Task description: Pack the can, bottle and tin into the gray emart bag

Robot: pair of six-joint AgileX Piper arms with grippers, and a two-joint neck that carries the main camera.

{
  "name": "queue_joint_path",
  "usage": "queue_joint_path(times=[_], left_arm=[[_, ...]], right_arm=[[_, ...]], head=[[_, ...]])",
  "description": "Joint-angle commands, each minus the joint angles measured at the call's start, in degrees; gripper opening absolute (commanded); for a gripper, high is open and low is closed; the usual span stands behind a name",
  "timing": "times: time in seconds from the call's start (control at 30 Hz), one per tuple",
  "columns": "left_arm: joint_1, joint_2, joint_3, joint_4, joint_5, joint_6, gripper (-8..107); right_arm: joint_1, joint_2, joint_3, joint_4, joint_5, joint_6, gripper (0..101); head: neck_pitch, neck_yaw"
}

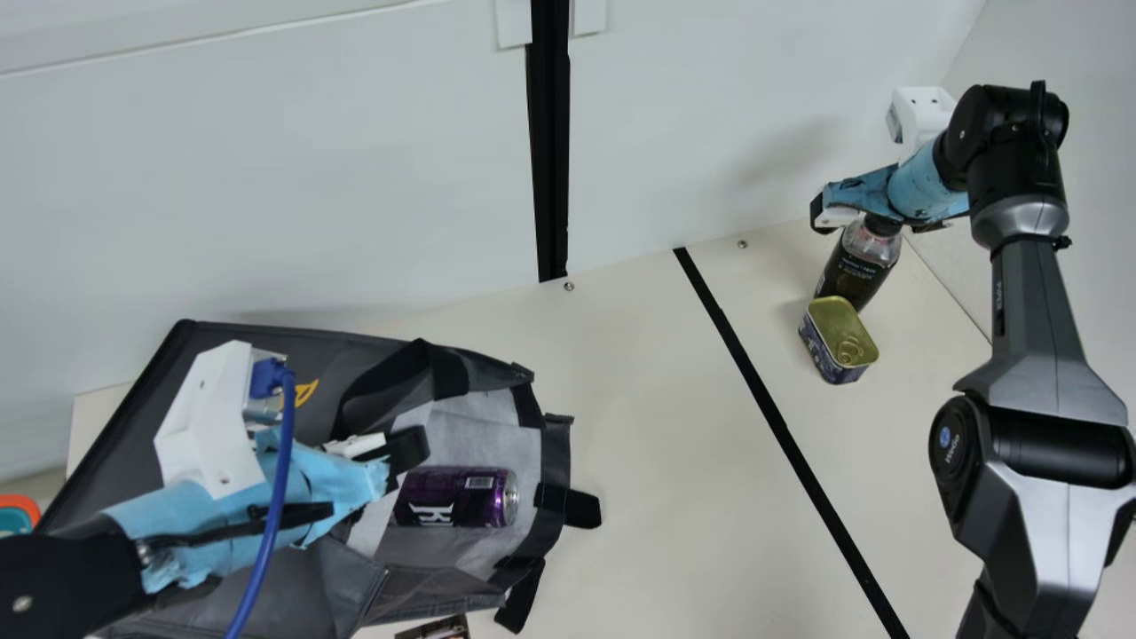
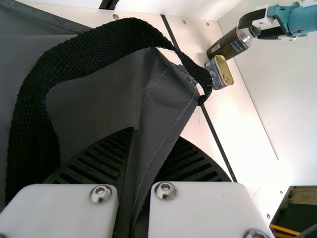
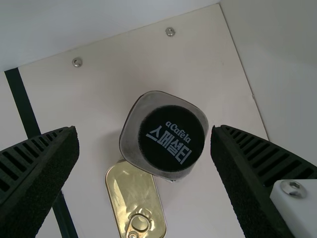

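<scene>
Can (image 1: 457, 499) lying in gray emart bag (image 1: 275, 348), just beside left gripper (image 1: 399, 457), clamped on bag's fabric; bottle (image 1: 854, 271) top between spread fingers of right gripper (image 1: 879, 222); tin (image 1: 839, 342) outside bag, beside bottle, near same gripper.

Fingers (image 2: 105, 157) pinching gray bag (image 2: 96, 101), tin (image 2: 219, 73) (beside bottle (image 2: 228, 45))

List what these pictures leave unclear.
- Dark object, main view: cut off by the bottom edge.
- Orange-rimmed thing, main view: cut off by the left edge.
- Bag's mark, main view: partly behind the left arm.
- Bottle's base, main view: behind the tin.
- Tin's end, right wrist view: past the bottom edge.
</scene>
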Motion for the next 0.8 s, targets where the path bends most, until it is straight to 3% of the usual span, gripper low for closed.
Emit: queue_joint_path(times=[0.0,0.47,0.77], left_arm=[[0.00,0.00,0.00,0.00,0.00,0.00,10],[0.00,0.00,0.00,0.00,0.00,0.00,10],[0.00,0.00,0.00,0.00,0.00,0.00,10]], right_arm=[[0.02,0.27,-0.14,-0.05,0.01,-0.11,91],[-0.76,1.95,-1.32,0.41,0.01,-0.86,91],[-1.29,2.61,-2.38,0.64,0.01,-1.33,31]], head=[[-1.30,-0.05],[-1.30,-0.05],[-1.30,-0.05]])
